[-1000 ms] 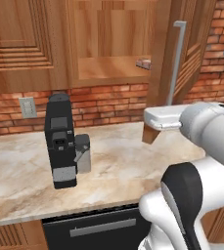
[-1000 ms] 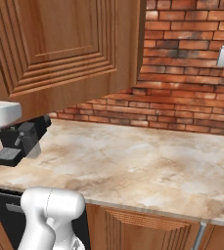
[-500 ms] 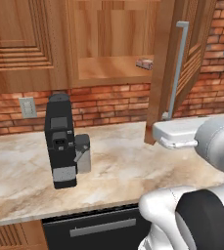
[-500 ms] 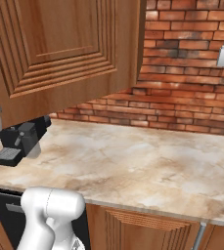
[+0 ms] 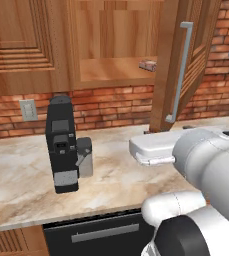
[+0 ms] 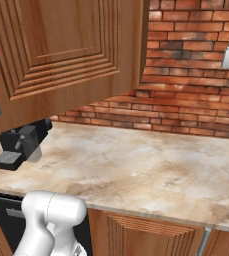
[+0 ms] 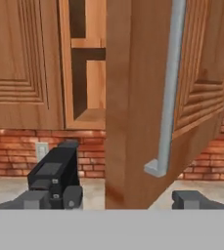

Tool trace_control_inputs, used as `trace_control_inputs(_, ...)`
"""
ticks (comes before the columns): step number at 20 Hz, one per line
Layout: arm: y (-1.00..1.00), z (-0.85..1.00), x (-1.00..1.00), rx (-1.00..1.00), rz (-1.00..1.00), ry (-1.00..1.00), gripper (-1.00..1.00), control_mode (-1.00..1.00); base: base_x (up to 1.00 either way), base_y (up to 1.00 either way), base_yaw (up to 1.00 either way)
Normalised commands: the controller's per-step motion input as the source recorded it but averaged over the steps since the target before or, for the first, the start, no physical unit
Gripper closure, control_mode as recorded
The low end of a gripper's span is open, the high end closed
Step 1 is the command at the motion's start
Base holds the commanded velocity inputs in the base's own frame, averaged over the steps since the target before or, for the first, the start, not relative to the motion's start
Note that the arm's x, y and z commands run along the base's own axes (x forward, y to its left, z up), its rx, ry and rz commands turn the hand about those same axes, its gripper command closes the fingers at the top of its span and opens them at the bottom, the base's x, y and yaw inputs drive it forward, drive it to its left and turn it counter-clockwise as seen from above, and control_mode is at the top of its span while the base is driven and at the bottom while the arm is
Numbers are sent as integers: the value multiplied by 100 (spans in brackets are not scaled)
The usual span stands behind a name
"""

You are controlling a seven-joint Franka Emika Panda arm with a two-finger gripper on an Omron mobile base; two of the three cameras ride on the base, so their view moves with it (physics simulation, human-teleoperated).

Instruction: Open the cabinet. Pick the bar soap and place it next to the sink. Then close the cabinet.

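Gripper (image 7: 111, 199) spread wide at the bottom of the hand view, holding nothing, fingertips either side of the open door's edge. Risked clipping that door edge or its handle (image 5: 180, 70) on reaching in for the one bar soap (image 5: 147, 65), lying on the cabinet (image 5: 113, 75) shelf at upper centre of the left base view. Counted: one open cabinet, one soap, one coffee machine (image 5: 61, 144) at centre left.

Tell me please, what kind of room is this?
Most likely a kitchen, a rendered one: wooden wall cabinets, one cabinet open, above a marble-look counter, a black coffee machine standing on it, and a red brick wall behind.
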Motion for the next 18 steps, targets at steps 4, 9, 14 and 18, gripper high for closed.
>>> trace_control_inputs(4, 81, 0, 0, -4, 0, 6, -100, -100, 0, 0, 0)
trace_control_inputs(9, 79, -1, 11, -6, 0, 6, -100, -100, 0, 0, 0)
trace_control_inputs(14, 57, -17, 50, -10, 0, 2, -100, -100, 0, 0, 0)
trace_control_inputs(18, 6, -29, 100, -18, 0, 0, -100, -100, 0, 0, 0)
